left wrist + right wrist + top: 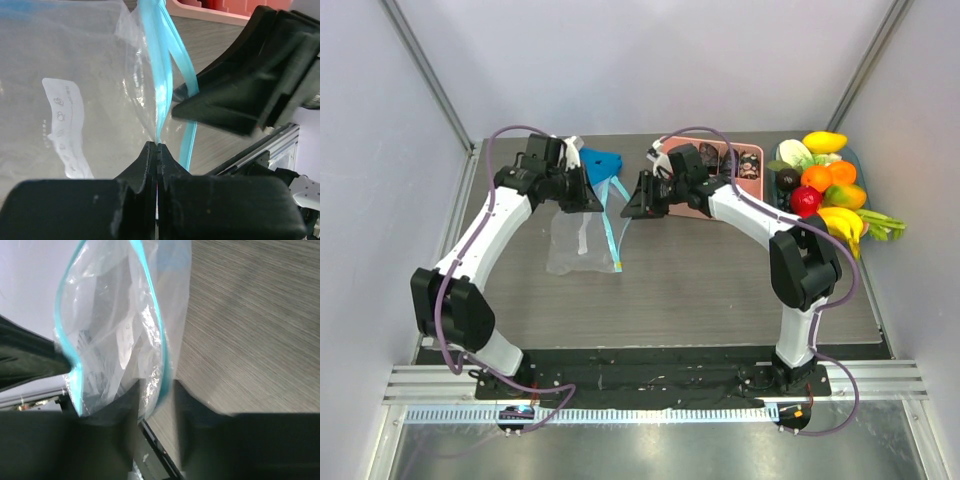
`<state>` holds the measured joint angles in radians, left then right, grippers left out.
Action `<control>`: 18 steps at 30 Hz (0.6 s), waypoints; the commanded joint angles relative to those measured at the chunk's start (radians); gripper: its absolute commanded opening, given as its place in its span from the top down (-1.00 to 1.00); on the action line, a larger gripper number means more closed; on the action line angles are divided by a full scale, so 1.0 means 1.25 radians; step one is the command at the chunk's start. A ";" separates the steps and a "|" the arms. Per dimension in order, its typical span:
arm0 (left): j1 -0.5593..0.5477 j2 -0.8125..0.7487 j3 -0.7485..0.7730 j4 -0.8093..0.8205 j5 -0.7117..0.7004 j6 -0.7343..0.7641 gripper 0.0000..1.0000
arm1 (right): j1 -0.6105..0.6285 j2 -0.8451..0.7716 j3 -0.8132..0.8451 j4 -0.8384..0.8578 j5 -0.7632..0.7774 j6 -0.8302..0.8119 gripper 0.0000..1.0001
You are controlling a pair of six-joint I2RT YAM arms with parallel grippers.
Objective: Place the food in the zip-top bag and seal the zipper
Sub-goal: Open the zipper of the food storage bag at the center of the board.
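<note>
At 6 o'clock the left gripper (157, 148) has its fingers pressed together on the teal zipper (158, 70) of the clear zip-top bag (75, 55), whose white label (65, 132) sits at 9 o'clock. At 3 o'clock the right gripper (210, 105) touches the zipper's other strip, above the wood-grain table (215, 45).

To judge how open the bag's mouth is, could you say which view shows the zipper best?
The right wrist view: the zipper curves in an open loop around the mouth of the zip-top bag. The left wrist view shows two strands close up, one pinched in the left gripper. The top view gives just two thin strips, spread apart.
</note>
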<state>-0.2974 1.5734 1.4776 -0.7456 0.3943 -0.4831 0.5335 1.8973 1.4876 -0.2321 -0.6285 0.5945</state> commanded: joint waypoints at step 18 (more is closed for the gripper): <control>-0.093 -0.082 0.114 -0.086 -0.267 0.126 -0.53 | 0.030 -0.179 -0.115 0.144 0.013 0.075 0.98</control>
<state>-0.3412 1.5127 1.5169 -0.8391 0.2214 -0.3904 0.5598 1.7058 1.3296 -0.0612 -0.6518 0.6800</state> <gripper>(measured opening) 0.763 0.024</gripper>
